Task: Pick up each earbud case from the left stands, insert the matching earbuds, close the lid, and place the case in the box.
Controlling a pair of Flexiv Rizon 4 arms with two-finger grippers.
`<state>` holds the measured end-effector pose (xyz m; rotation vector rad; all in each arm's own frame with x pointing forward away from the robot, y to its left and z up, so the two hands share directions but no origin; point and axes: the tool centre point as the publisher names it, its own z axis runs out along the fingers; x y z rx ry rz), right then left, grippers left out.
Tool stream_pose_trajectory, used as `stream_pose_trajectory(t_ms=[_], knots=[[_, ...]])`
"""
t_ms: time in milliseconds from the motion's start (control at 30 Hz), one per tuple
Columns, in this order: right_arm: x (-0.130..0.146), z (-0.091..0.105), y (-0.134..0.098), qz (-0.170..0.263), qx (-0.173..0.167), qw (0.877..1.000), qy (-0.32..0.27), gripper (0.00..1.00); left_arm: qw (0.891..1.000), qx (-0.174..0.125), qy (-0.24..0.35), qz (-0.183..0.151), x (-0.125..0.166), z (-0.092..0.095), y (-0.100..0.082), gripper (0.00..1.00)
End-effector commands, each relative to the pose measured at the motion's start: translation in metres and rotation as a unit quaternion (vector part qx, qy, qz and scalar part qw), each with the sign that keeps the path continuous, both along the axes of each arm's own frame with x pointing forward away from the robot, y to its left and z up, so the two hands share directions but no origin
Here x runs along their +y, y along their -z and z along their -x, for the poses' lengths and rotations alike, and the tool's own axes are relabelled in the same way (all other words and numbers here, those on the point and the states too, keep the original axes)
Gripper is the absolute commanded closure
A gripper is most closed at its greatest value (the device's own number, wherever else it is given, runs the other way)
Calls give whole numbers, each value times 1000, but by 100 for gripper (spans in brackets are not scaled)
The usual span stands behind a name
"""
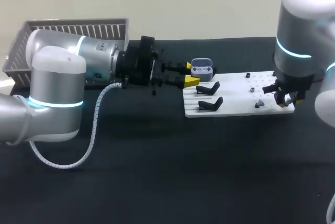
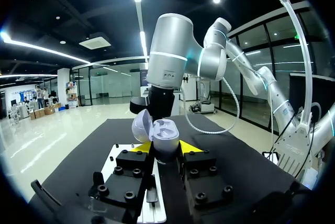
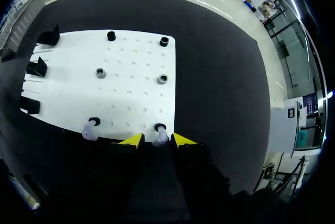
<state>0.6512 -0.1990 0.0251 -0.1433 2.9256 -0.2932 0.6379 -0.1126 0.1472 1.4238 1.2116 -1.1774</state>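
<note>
My left gripper (image 1: 191,75) is shut on an open lavender earbud case (image 1: 201,68), held above the far left corner of the white board (image 1: 238,110). In the left wrist view the case (image 2: 159,132) sits between the yellow tips with its lid tipped back. My right gripper (image 1: 287,98) hangs over the board's near right corner. In the right wrist view a pale earbud (image 3: 159,137) stands in its holder between the open fingers of that gripper (image 3: 157,139), with a small gap beside it. A second earbud (image 3: 90,130) stands farther along the same edge.
Two empty black stands (image 1: 208,88) (image 1: 211,103) sit on the board's left part. Small ring holders (image 3: 100,72) (image 3: 163,79) dot the board. A grey slatted basket (image 1: 73,28) stands at the back left, behind my left arm.
</note>
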Motion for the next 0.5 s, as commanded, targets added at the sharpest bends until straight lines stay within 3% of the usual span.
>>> stream_pose_trajectory(t_ms=[33, 133, 267, 500], knots=[[0, 2, 0, 1, -5, 1000, -1, 69, 1000, -1, -1, 1, 0, 0, 1, 100], [0, 1, 0, 4, -6, 1000, -1, 77, 1000, -1, -1, 1, 0, 0, 1, 100], [-1, 1, 1, 6, -6, 1000, 0, 70, 1000, -1, -1, 1, 0, 0, 1, 100], [-3, -1, 2, 8, -7, 1000, 2, 71, 1000, -1, -1, 1, 0, 0, 1, 100]])
